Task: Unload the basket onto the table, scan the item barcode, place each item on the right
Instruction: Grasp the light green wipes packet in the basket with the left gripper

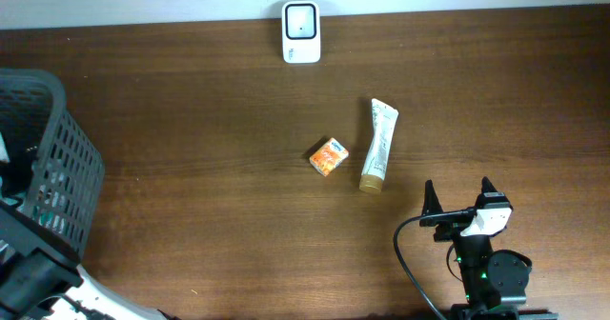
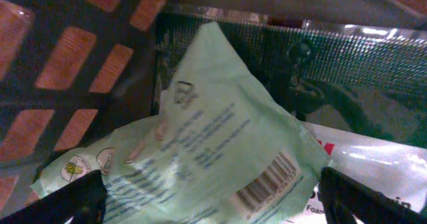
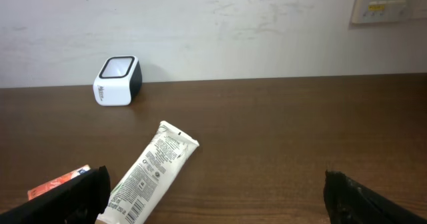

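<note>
1. pale green crinkled plastic packet lies inside the dark grey plastic mesh basket, which stands far to the left of the small white barcode scanner and nearer the front of the table.
2. the packet's printed barcode faces up, near its lower right corner.
3. it rests on a dark green foil pack and a white packet.
4. left gripper hangs over the green packet, jaws spread wide, gripping nothing.
5. right gripper sits front-right of the scanner, well apart from it, jaws fully apart and empty.
6. white-and-green tube with a gold cap lies flat on the dark brown wooden table, in front of the scanner and slightly right.
7. small orange box lies just left of the tube's cap end, not touching.
</note>
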Available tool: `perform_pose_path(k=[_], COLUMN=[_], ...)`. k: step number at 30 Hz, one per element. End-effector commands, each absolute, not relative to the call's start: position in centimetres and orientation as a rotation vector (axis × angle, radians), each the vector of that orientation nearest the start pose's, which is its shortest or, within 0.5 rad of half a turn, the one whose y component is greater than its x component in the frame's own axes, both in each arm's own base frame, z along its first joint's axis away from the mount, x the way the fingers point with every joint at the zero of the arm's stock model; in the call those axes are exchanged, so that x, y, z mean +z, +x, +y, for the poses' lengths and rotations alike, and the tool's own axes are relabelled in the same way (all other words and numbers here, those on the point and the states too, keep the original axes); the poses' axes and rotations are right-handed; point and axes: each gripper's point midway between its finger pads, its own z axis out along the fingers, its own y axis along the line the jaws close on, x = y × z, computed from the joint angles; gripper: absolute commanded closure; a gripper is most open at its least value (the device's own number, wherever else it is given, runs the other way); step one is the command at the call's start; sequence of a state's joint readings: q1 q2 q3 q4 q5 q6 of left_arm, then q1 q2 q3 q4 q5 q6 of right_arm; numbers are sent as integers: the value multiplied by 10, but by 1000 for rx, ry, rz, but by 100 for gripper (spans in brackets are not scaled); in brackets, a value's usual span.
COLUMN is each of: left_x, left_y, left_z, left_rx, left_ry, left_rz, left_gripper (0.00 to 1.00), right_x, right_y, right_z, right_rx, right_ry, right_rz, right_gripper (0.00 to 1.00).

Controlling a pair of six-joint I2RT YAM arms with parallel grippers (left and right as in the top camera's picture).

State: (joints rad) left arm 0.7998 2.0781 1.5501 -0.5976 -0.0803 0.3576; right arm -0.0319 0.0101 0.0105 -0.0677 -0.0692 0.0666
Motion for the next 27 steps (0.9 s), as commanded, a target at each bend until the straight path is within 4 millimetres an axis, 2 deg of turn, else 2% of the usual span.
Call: perform_pose_path(k=[1,2,5,6,7,9,10,13,17,19,21,23,24,25,27], left_x=[14,9,9,9,10,21,35,81,162,202,252,307,335,355,367], left_y=[329,328,328,328,328,331,335,344,343,341,333,321,321,323,328], left_z=[356,355,355,355,355,358,363,372,370,363,354,340,320,288,235], left_rx=[362,354,353,354,356,373,396,464,563,579,621,623,530,359,34], left_ry=[-621,-623,-624,-624,-623,-620,-615,-598,-571,-553,-568,-645,-649,-608,-588], left_rz=[2796,2806,2807,2807,2805,2783,2752,2657,2500,2417,2302,2137,2049,1998,1965], left_gripper=[7,11,46,54,62,69,74,98,100,100,100,100,100,100,100], right_x=[158,158,158,158,158,158,158,158,158,158,158,158,158,158,158], right_y=[246,246,246,246,246,246,246,246,246,246,246,246,246,246,246], right_z=[5,5,5,5,5,5,5,5,5,5,5,5,5,5,5], right_rx=[80,80,80,80,80,80,80,80,80,80,80,80,80,80,80], right_ry=[19,19,19,19,19,19,19,19,19,19,19,19,19,19,19], right_rz=[1641,1641,1641,1641,1641,1641,1642,1642,1642,1641,1641,1641,1641,1641,1641], right_gripper=[2,2,2,1,2,2,2,2,2,2,2,2,2,2,2])
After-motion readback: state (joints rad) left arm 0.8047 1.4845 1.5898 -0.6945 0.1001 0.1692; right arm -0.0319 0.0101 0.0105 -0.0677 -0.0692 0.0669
